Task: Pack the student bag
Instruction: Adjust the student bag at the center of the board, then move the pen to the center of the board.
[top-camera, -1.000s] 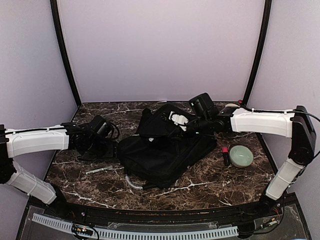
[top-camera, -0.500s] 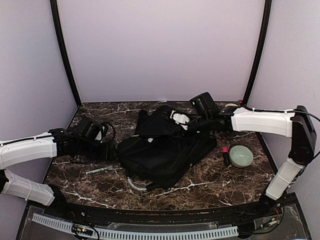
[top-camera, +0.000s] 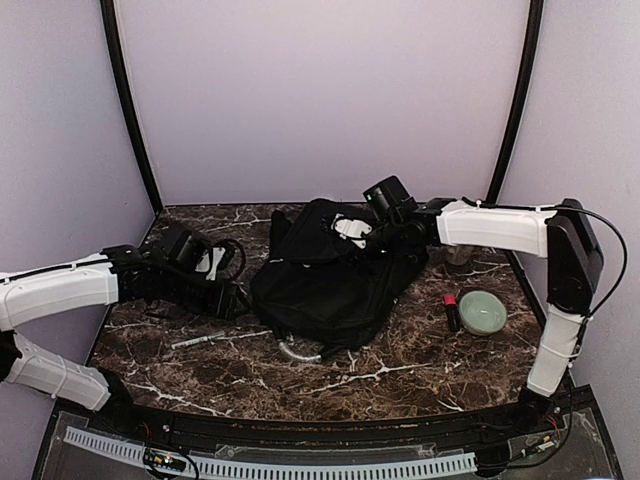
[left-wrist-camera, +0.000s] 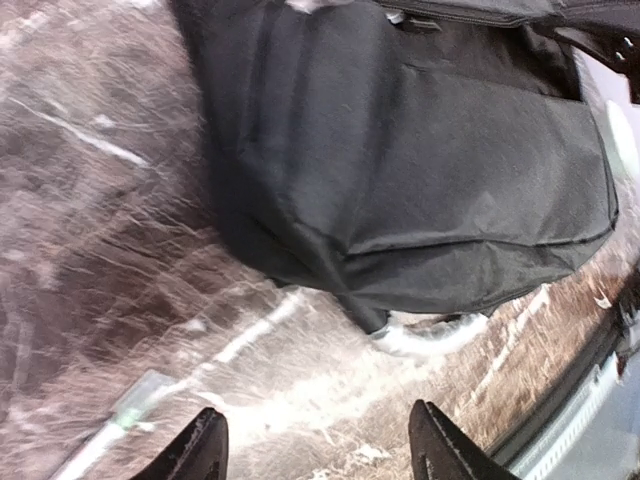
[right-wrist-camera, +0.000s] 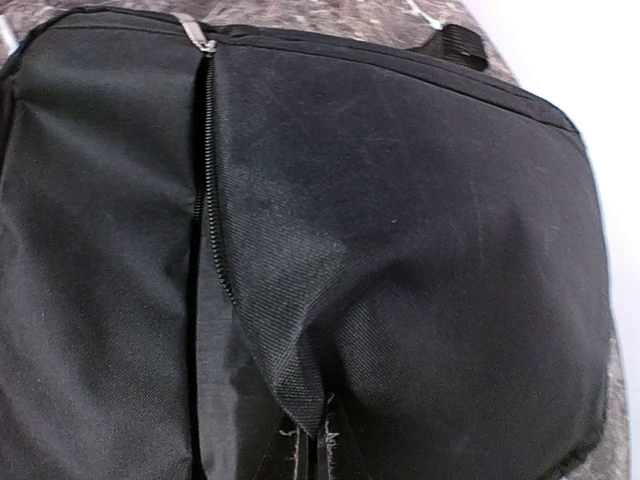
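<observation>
The student bag (top-camera: 330, 290), a large black fabric backpack, lies in the middle of the marble table with its far edge pulled up. My right gripper (top-camera: 372, 238) is shut on a fold of the bag's fabric beside the zip (right-wrist-camera: 212, 180), pinching the fold (right-wrist-camera: 305, 400) between its tips. My left gripper (top-camera: 228, 298) is open and empty just left of the bag, low over the table. In the left wrist view the bag (left-wrist-camera: 420, 170) fills the top and its grey loop handle (left-wrist-camera: 430, 335) pokes out below it.
A silver pen (top-camera: 205, 341) lies on the table front left, also in the left wrist view (left-wrist-camera: 120, 415). A pale green bowl (top-camera: 482, 312) and a small red and black item (top-camera: 452, 313) sit at the right. A pale object (top-camera: 460, 252) stands behind the right arm.
My right gripper has pulled the bag's far edge up and to the left, shifting the bag's near side a little right. My left arm drew back left, then came in again beside the bag.
</observation>
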